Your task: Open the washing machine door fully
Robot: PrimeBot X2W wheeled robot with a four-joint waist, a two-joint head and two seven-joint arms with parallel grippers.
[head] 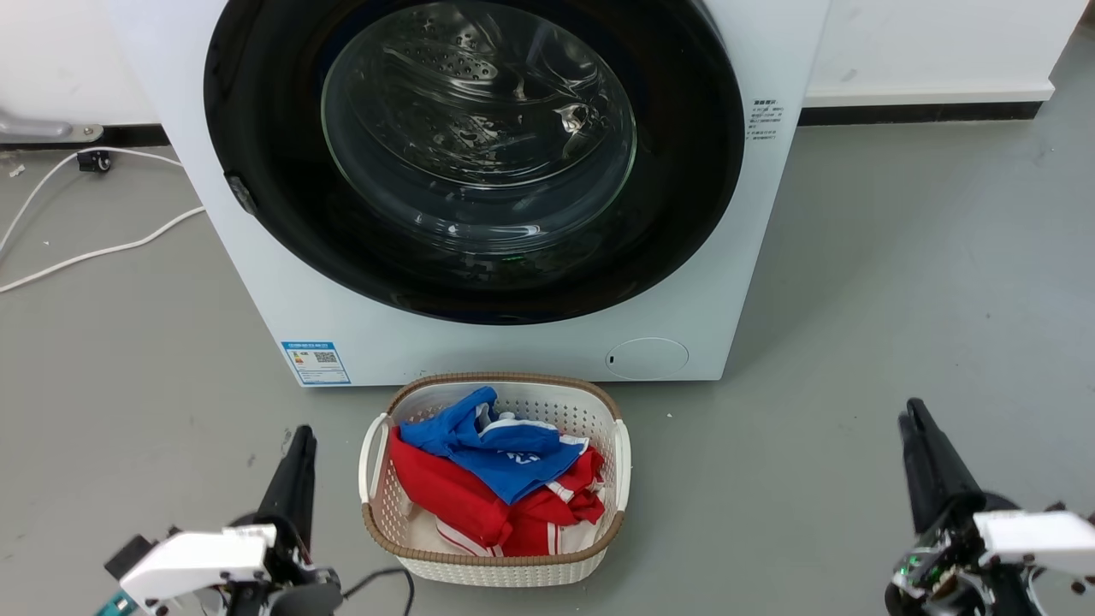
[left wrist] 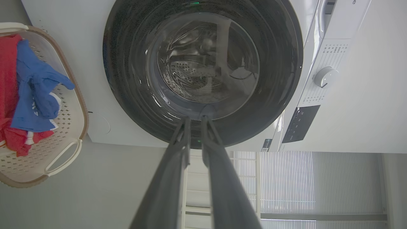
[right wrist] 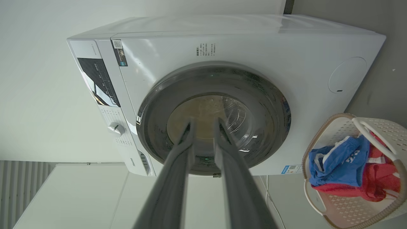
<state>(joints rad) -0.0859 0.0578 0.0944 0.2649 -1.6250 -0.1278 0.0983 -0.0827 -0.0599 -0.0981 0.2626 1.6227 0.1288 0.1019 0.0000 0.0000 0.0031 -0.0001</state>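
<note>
Left gripper (head: 301, 438) and right gripper (head: 914, 412), jaws seemingly a slit apart and empty, flank the basket (head: 505, 571), both well short of the closed washing machine door (head: 479, 137) ahead

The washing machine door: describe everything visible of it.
The washing machine door is a round panel: a wide glossy black rim around a bulging clear glass bowl, through which the perforated steel drum shows. It is shut against the white front of the washing machine, spanning most of its width. A small dark catch sits on its rim. Nothing touches it.
</note>
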